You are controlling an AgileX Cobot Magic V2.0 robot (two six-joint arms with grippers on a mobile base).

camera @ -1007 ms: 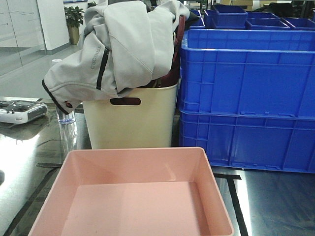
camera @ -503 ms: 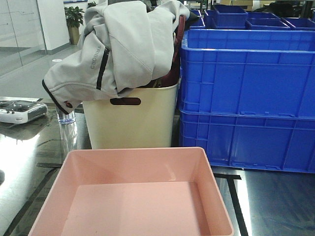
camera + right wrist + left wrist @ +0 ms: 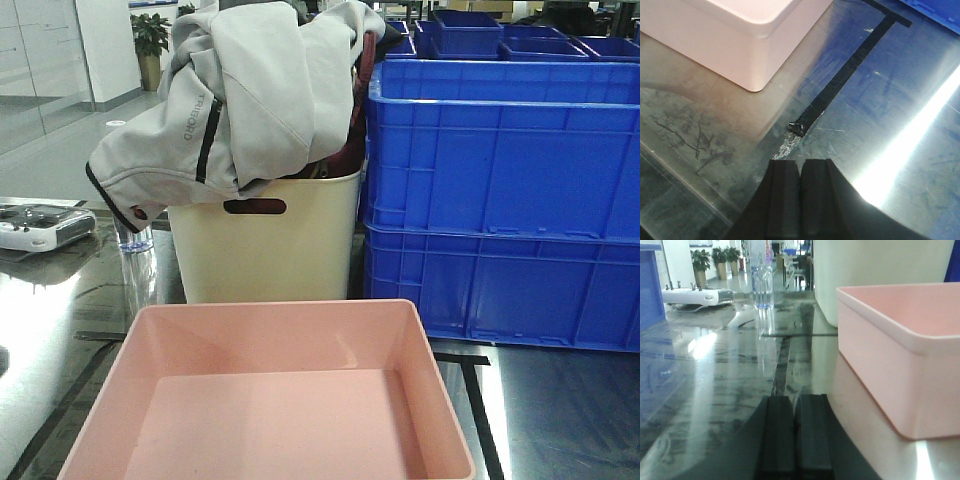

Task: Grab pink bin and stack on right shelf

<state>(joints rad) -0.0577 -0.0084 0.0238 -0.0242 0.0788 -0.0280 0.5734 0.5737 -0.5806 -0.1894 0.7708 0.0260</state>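
Observation:
The pink bin [image 3: 270,400] stands empty at the near middle of the shiny steel shelf top [image 3: 560,410]. In the left wrist view the bin [image 3: 900,350] is to the right of my left gripper [image 3: 796,401], which is shut and empty, low over the steel top. In the right wrist view the bin's corner [image 3: 735,35] is at the upper left, apart from my right gripper [image 3: 800,164], which is shut and empty above the steel top [image 3: 880,100].
A cream tub [image 3: 265,240] with a grey jacket [image 3: 250,90] stands behind the bin. Stacked blue crates [image 3: 500,200] fill the right. A white controller [image 3: 40,225] and a clear bottle [image 3: 761,285] stand at the left. Black tape [image 3: 845,75] crosses the steel.

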